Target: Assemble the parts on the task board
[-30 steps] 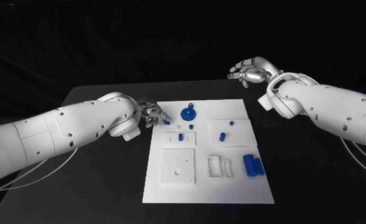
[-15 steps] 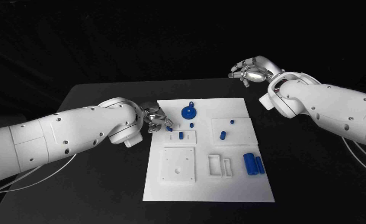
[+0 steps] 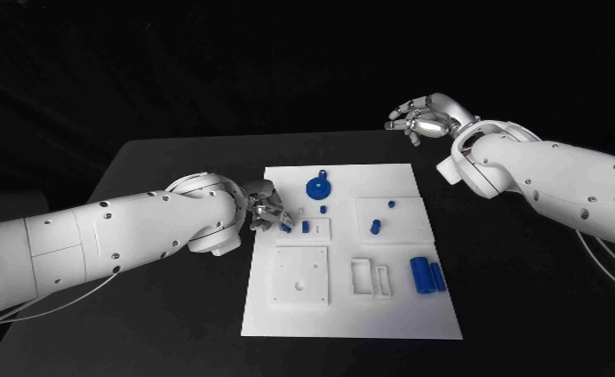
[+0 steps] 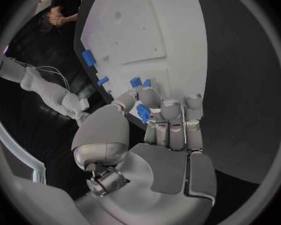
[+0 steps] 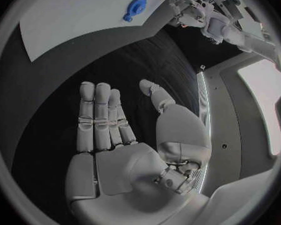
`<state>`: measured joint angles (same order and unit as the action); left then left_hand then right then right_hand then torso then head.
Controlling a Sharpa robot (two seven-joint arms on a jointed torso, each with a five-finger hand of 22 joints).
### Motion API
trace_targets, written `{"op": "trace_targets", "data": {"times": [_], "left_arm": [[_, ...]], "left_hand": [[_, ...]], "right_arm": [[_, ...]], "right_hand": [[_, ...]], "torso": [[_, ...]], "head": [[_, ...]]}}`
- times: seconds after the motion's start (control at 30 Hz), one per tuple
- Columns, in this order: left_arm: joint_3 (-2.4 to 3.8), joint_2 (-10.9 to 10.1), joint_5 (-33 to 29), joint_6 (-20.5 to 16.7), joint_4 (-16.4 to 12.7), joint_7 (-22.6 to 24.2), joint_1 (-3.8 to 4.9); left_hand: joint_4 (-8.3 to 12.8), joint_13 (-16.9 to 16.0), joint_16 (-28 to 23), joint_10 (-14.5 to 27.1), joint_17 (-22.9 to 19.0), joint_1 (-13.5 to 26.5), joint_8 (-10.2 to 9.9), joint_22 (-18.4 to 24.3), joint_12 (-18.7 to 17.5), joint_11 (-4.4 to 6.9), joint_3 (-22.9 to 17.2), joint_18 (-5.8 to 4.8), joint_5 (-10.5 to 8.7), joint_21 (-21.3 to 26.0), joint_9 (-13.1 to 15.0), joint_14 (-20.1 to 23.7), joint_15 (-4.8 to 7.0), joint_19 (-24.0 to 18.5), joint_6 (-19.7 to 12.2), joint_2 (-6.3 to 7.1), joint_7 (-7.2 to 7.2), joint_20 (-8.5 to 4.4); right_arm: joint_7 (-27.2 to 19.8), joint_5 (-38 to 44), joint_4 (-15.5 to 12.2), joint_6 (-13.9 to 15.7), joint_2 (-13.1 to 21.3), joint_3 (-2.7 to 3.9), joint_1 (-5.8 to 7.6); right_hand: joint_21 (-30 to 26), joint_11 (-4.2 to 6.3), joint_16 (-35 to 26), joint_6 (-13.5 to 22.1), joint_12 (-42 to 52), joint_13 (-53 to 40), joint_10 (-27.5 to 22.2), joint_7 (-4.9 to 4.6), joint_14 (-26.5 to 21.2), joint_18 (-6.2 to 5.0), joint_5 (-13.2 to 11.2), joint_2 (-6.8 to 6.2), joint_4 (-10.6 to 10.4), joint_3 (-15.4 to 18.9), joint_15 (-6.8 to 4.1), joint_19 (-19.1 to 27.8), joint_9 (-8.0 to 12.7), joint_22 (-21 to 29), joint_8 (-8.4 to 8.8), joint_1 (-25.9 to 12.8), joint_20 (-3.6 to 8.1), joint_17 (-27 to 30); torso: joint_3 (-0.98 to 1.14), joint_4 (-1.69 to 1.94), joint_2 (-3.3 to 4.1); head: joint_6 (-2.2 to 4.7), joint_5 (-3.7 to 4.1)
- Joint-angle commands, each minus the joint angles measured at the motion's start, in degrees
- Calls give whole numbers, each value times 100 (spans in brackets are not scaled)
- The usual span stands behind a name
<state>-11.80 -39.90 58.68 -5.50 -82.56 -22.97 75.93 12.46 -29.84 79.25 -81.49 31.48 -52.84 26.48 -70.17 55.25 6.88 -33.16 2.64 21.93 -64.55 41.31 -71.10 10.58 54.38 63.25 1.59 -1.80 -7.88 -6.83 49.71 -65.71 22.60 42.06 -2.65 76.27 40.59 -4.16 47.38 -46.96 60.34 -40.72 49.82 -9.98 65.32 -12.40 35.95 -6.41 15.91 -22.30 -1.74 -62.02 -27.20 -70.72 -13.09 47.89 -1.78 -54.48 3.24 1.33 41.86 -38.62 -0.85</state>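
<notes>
The white task board lies in the middle of the black table. My left hand hovers at the board's left edge, next to a small raised plate. It pinches a small blue part between thumb and fingers. A blue round part sits at the board's far end, also seen as a blue disc. Small blue pegs and two blue cylinders are on the board's right half. My right hand is raised beyond the table's far right corner, fingers apart, holding nothing.
A square white plate with a hole and a slotted white block sit on the board's near half. Bare black table surrounds the board on both sides.
My left hand has moved right and nearer, along the board's left edge, carrying the small blue part. The right hand has stayed put.
</notes>
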Motion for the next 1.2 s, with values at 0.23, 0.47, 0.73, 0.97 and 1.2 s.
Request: {"op": "trace_targets", "data": {"times": [0.23, 0.47, 0.73, 0.97, 1.2], "left_arm": [[-8, 9, 345, -241, 59, 43, -58], [-8, 17, 337, -365, 48, 73, -78], [-9, -15, 290, -544, -8, 141, -101], [-27, -67, 290, -661, -85, 144, -117], [-67, -89, 292, -808, -110, 214, -147]], "left_hand": [[157, -9, 42, 9, 6, 18, 521, -11, 42, 44, -171, 110, 25, -30, 18, -61, 87, 59, 400, -57, 294, -778], [148, -12, 46, 14, 6, 28, 528, -14, 54, 47, -177, 112, 27, -34, 18, -61, 93, 67, 398, -62, 296, -780], [136, -16, 50, 20, 5, 39, 536, -17, 69, 50, -185, 116, 29, -39, 20, -62, 102, 75, 398, -65, 299, -782], [137, -21, 57, 24, 6, 38, 546, -21, 84, 55, -196, 121, 37, -45, 22, -67, 111, 83, 400, -63, 304, -785], [129, -27, 68, 26, 7, 48, 560, -26, 107, 60, -204, 125, 40, -53, 24, -75, 123, 93, 403, -57, 309, -786]], "right_arm": [[-61, -28, -18, -120, 10, 4, -5], [-71, -32, -15, -114, 8, 4, -10], [-72, -34, -15, -119, 13, 4, -20], [-74, -34, -11, -119, 14, 4, -31], [-72, -34, -10, -139, 23, 4, -36]], "right_hand": [[-33, 0, -16, 3, 36, 20, -45, -51, -52, -260, 68, -21, -32, -8, -13, 2, 10, -13, -27, -75, -32, 11], [-38, -2, -17, 7, 40, 28, -52, -53, -56, -260, 84, -20, -37, -6, -11, 4, 13, -17, -29, -90, -34, 13], [-40, -2, -16, 8, 43, 31, -53, -53, -56, -260, 86, -16, -40, -5, -10, 3, 14, -19, -30, -97, -34, 14], [-41, -2, -15, 8, 45, 33, -54, -53, -56, -260, 87, -12, -40, -5, -10, 3, 14, -21, -31, -98, -34, 14], [-42, -3, -14, 7, 49, 36, -55, -53, -56, -260, 87, -11, -41, -4, -10, 2, 14, -23, -32, -104, -34, 14]], "torso": [[1, -4, 0], [-2, -2, 0], [1, -4, -1], [7, -3, -2], [3, -7, -1]], "head": [[-14, -15], [-30, -9], [-36, -27], [-39, -35], [-42, -40]]}}
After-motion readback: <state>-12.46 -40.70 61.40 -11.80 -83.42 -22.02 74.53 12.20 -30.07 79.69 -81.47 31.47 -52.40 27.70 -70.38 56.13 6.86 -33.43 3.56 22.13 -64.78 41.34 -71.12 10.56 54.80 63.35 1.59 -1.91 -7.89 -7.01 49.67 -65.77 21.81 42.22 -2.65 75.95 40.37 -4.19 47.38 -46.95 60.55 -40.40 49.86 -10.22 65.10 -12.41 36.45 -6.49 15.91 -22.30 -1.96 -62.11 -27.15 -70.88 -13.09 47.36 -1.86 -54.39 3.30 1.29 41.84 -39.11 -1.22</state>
